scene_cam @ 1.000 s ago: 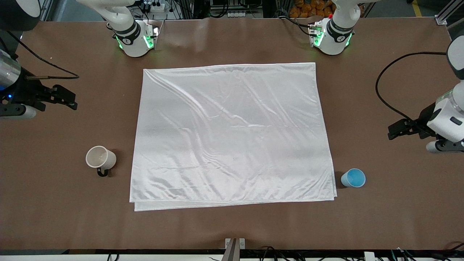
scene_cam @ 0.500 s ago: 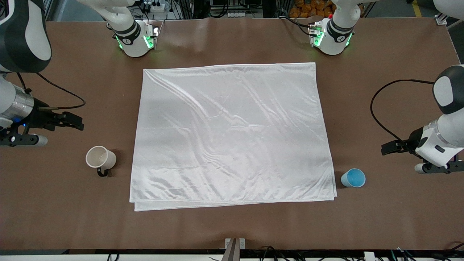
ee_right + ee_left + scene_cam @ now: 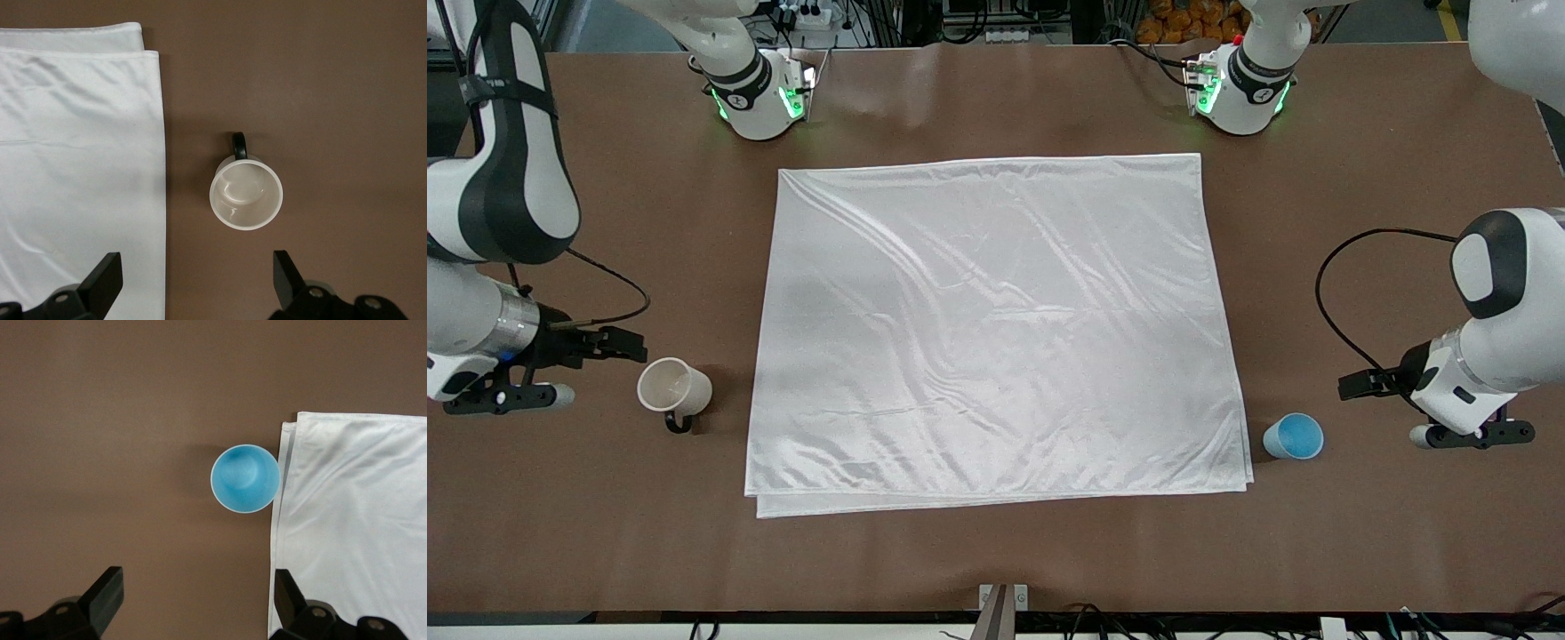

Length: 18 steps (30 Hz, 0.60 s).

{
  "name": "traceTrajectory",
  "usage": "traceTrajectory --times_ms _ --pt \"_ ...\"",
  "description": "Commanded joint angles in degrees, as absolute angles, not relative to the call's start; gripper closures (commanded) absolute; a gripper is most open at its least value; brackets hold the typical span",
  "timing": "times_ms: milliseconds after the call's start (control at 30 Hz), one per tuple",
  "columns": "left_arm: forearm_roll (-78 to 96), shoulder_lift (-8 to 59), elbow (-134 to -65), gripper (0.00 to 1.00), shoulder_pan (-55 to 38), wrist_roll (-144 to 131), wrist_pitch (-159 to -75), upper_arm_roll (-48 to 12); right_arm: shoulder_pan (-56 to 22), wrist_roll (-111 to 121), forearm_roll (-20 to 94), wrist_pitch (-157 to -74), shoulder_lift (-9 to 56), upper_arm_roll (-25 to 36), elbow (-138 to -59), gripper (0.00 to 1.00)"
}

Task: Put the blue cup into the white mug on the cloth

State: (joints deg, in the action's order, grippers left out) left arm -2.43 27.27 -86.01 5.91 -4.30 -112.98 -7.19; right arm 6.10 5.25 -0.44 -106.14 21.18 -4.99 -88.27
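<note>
The brown tabletop (image 3: pixel 996 551) carries the cloth (image 3: pixel 996 329), a shiny white wrinkled sheet spread flat at its middle, with doubled layers showing along the edge nearest the front camera.

The left end effector (image 3: pixel 1356 385) hangs over bare tabletop at the left arm's end, near the cloth's edge. In the left wrist view its fingers (image 3: pixel 107 593) stand wide apart, released, with nothing between them. The right end effector (image 3: pixel 624 345) hangs over bare tabletop at the right arm's end, its fingers (image 3: pixel 103 279) likewise spread wide and holding nothing.

The mug (image 3: pixel 673 388) stands upright on the tabletop, off the cloth, close below and just beside the right end effector's tips. Its black handle points toward the front camera, and the right wrist view looks straight down into its pale inside (image 3: pixel 245 193).

The cup (image 3: pixel 1293 436) stands upright on the tabletop, just beside the cloth's corner, near the left end effector and apart from it. The left wrist view shows its blue inside (image 3: pixel 245 478) centred ahead of the open fingers.
</note>
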Motion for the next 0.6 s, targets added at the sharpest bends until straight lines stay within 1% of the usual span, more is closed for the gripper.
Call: traceTrajectory --times_ms 0,567 --pt "-2.5 28.7 -85.6 0.0 5.9 -4.4 -115.3 -7.2 7.7 6.2 -1.3 -109.2 25.3 -5.6 -87.5 0.0" --pt "-2.5 33.1 -85.4 0.0 5.8 -4.4 -122.3 -7.2 8.6 8.5 -1.5 -118.4 33.4 -5.6 -87.4 0.0"
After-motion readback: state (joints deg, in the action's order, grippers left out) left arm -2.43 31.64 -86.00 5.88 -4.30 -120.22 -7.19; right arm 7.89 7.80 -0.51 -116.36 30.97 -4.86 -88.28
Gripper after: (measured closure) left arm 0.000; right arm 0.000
